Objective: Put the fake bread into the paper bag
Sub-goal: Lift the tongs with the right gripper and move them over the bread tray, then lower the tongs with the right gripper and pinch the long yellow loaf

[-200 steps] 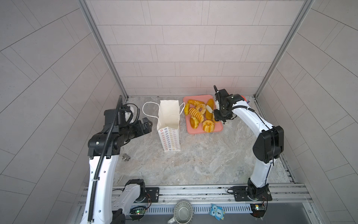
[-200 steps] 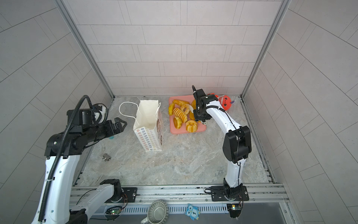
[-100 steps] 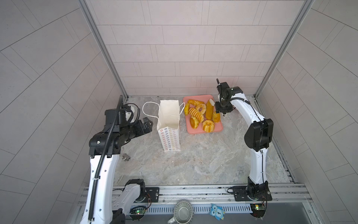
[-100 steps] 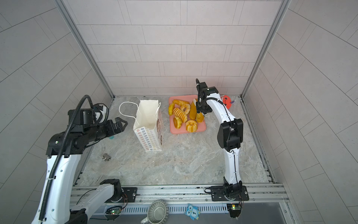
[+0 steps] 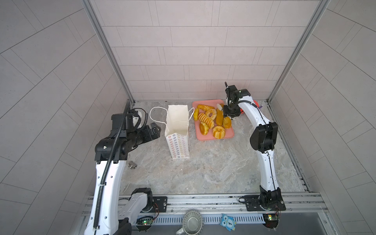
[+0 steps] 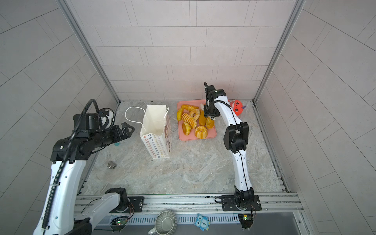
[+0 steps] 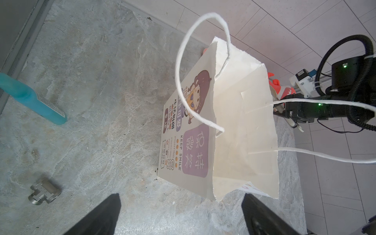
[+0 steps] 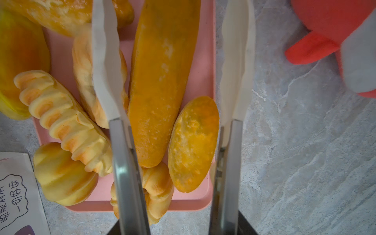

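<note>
The bread [image 5: 211, 122] lies piled on the pink tray [image 5: 227, 136], far side of the table [image 5: 203, 173]. The bag [image 5: 176, 122] stands upright just left of the tray in both top views, mouth open, cord handles flopped outward. My right gripper [image 8: 171, 40] hangs over the tray's right part, jaws spread, straddling the long loaf [image 8: 160, 81]; one finger [image 8: 105, 61] over the pale ring [image 5: 210, 114] next to it, the other past the tray edge above the table, nothing pinched. An oval roll [image 8: 193, 144] lies against the loaf. My left gripper [image 7: 181, 213] hovers near the bag's other side, apart from it, jaws wide, empty. Red plush [image 8: 335, 30] beside the tray; metal fitting [image 5: 132, 164] and teal bottle [image 7: 30, 97] left of the bag.
</note>
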